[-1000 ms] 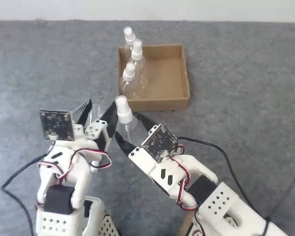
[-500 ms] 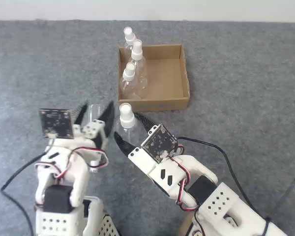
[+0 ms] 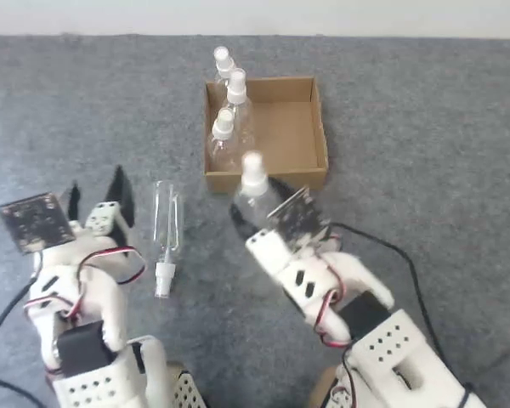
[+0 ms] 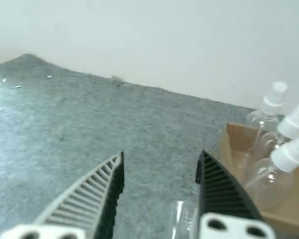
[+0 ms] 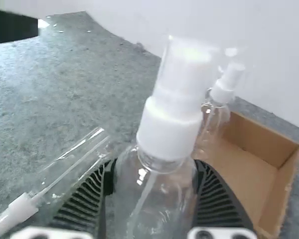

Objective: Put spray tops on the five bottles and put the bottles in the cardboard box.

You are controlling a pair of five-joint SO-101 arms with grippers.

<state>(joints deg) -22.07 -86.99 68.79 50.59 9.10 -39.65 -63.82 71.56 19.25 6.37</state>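
**Right gripper (image 3: 257,206) has brought its bottle (image 5: 157,194) up to the cardboard box (image 3: 302,180)**

Since half a second ago the right gripper moved forward with the bottle. The left gripper (image 4: 161,158) pulled back to its own side and left a second bottle (image 3: 166,223) behind.

Now the right gripper's jaws are closed around the clear body of the upright bottle, which has a white spray top (image 5: 177,99) on its neck. The left gripper holds nothing; its jaws stand wide apart above the grey carpet (image 3: 425,119).

Between the two grippers, the second bottle lies on its side with a white top at the end toward the robot. Whether that top sits tight I cannot tell.

Just ahead of the right gripper is the box's near wall. Beyond it, on the side toward the left gripper, three bottles (image 3: 229,140) with spray tops stand close together. If the farthest one is inside the box I cannot tell.

I think the step in hand is boxing the fourth bottle. The next move needs the bottle lifted over the wall and lowered into the free part of the box, without knocking the standing ones.
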